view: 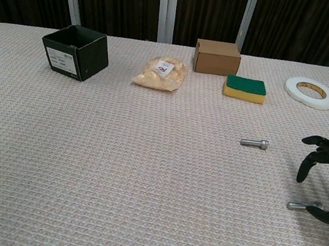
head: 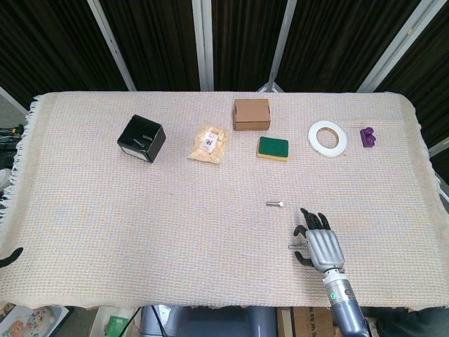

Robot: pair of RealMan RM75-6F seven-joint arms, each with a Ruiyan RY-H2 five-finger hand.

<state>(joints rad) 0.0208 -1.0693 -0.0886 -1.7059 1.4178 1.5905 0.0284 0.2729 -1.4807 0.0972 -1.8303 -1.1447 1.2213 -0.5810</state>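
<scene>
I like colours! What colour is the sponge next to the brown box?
The sponge is green on top, yellow underneath; the chest view shows it best.

Far left: you have a black box [head: 141, 138] standing open-topped on the woven cloth [head: 105, 210].
Beside it: you see a clear bag of pale pieces [head: 209, 144].
Back centre: your brown cardboard box [head: 252, 114] sits just behind a green and yellow sponge [head: 273, 148].
Right side: you find a white tape roll [head: 327, 138] lying flat, with a purple block [head: 367, 137] near it.
Mid-table: you see one bolt [head: 275, 204] lying alone.
</scene>
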